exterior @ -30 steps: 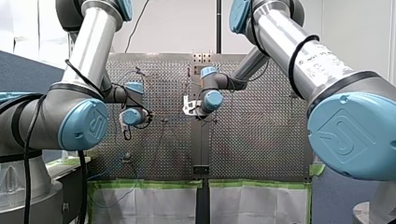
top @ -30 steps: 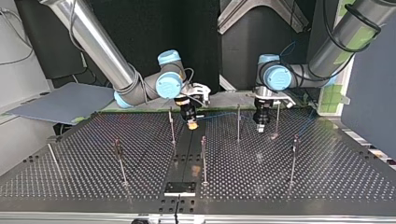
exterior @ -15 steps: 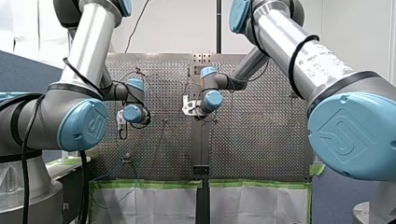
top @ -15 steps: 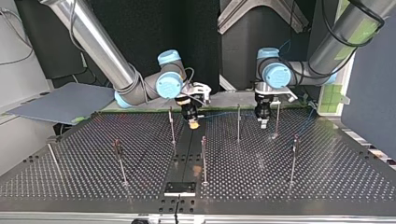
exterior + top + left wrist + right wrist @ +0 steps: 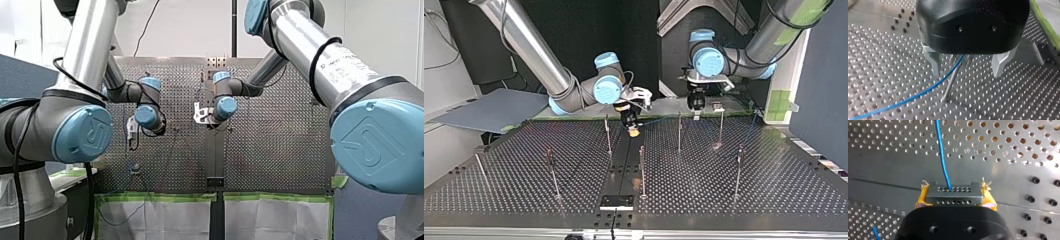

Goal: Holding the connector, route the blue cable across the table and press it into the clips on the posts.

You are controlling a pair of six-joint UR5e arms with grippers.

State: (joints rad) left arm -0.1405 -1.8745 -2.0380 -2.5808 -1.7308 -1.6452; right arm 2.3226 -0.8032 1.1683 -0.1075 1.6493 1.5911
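Observation:
My right gripper (image 5: 954,200) is shut on the grey connector (image 5: 953,194), its yellow pads (image 5: 921,198) on both sides. The blue cable (image 5: 941,155) leaves the connector and runs ahead over the perforated table. In the top view my right gripper (image 5: 633,130) hangs near the table's middle back, and the cable (image 5: 659,120) stretches toward a thin post (image 5: 679,131). My left gripper (image 5: 965,71) is open, with bare metal fingers (image 5: 933,63). The cable (image 5: 923,93) and a post (image 5: 951,83) lie below it, untouched. In the top view it (image 5: 696,114) hovers raised behind that post.
Several thin upright posts stand on the table (image 5: 524,200), among them one (image 5: 721,127) at the top view's right back, one (image 5: 642,170) in the middle and one (image 5: 739,170) at the right. A black plate (image 5: 616,201) sits at the near edge. Green tape (image 5: 160,197) borders the table.
My left gripper has opened, risen off the table and drawn back and toward the top view's left, away from the right-hand post. My right gripper has stayed almost still with the connector.

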